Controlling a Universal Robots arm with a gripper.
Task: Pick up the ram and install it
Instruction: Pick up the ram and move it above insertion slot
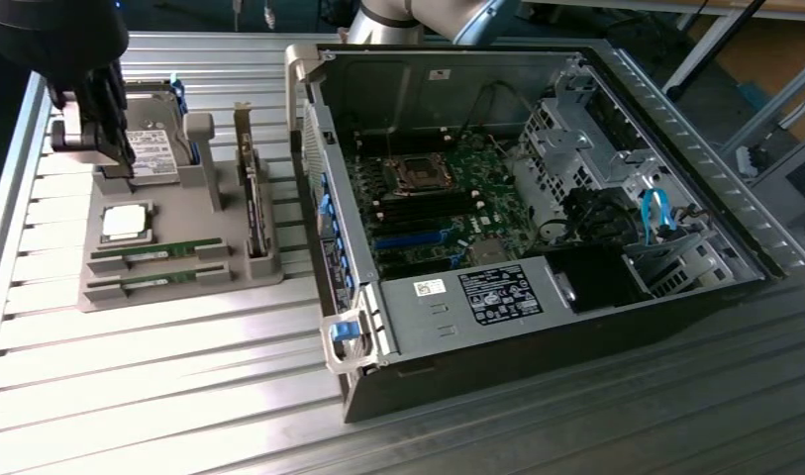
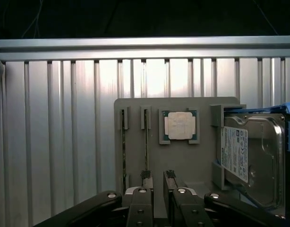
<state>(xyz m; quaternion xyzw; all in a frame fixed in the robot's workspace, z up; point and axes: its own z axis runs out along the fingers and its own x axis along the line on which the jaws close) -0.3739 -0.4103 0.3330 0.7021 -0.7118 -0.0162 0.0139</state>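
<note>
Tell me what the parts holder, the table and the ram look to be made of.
Parts holder: matte grey, likely moulded or printed plastic. Table: ribbed, shiny silver slats, apparently aluminium. Ram: green circuit board, probably fibreglass laminate, seated in the holder's slots.

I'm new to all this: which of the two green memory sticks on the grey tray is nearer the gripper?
The ram beside the silver processor chip; the other stick lies one slot farther out, at the end of the tray.

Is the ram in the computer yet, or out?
Out. Two green ram sticks lie in the grey holder, beside the open computer.
</note>
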